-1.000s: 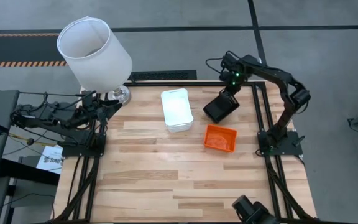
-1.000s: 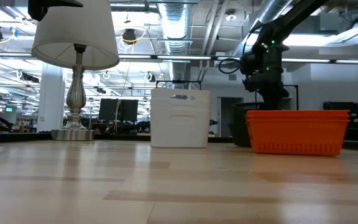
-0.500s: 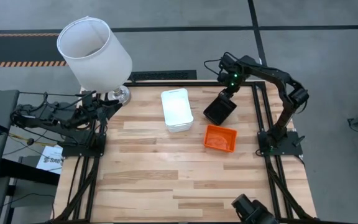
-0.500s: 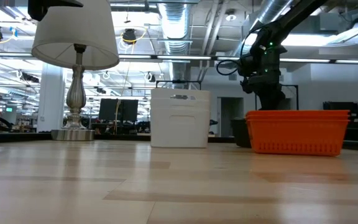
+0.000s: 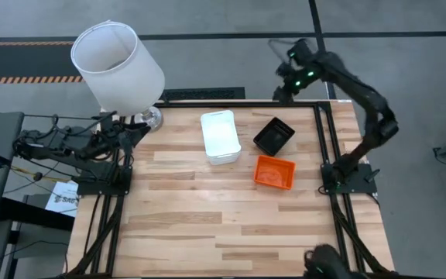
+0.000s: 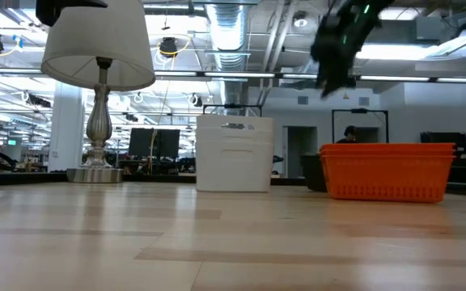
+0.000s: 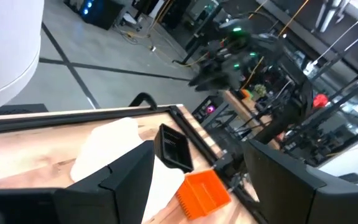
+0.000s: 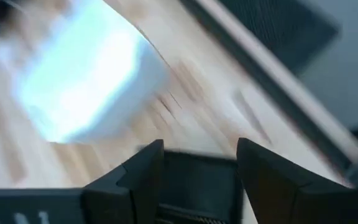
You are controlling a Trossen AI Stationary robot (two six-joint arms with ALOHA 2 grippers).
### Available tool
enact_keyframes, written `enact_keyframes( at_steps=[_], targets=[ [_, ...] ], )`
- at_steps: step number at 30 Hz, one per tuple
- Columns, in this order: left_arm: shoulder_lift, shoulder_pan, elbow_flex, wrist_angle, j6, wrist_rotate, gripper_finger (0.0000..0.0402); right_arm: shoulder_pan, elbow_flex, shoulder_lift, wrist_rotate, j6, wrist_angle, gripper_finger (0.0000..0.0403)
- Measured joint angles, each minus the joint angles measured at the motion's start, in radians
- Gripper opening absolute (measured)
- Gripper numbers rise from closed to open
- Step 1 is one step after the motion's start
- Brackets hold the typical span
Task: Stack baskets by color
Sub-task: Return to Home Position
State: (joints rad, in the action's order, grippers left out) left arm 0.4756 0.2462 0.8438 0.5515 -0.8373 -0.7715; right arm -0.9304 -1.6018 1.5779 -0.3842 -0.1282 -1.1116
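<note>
A nested stack of white baskets (image 5: 220,137) stands on the table's far middle, also in the low view (image 6: 235,153). To its right a black basket (image 5: 273,136) rests on its bottom. Nearer lies an orange basket (image 5: 274,172), which shows two rims in the low view (image 6: 387,170). My right gripper (image 5: 283,91) hangs open, high above the table's far right edge and clear of the black basket (image 8: 197,183) below its fingers. My left gripper (image 7: 197,155) waits open at the table's left edge beside the lamp.
A lamp with a big white shade (image 5: 117,66) stands at the far left corner, on a metal foot (image 6: 95,174). Black frame rails (image 5: 320,132) run along the table's right edge. Bare wood (image 5: 207,225) fills the near half.
My right gripper has let go of the black basket and risen fast, going up and toward the table's far edge. The black basket stays on the table beside the white stack. The left arm has kept still.
</note>
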Motion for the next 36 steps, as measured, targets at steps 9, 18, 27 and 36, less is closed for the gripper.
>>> enact_keyframes(
  at_steps=[9,18,27,36],
  targets=[
    [-0.013,-0.001,0.001,-0.108,0.059,-0.067,0.0238,0.102,-0.112,-0.337,-0.097,0.101,0.106,0.0218],
    [-0.011,0.000,0.001,-0.071,0.021,-0.005,0.0238,0.366,-0.055,-0.643,-0.088,0.171,0.083,0.0218],
    [-0.037,0.001,0.001,-0.221,0.416,0.071,0.0238,0.554,0.496,-0.825,-0.079,0.282,0.746,0.0219],
    [-0.213,0.000,-0.214,-0.222,0.406,0.127,0.0238,0.663,0.946,-0.973,0.008,0.421,1.221,0.0219]
  ],
)
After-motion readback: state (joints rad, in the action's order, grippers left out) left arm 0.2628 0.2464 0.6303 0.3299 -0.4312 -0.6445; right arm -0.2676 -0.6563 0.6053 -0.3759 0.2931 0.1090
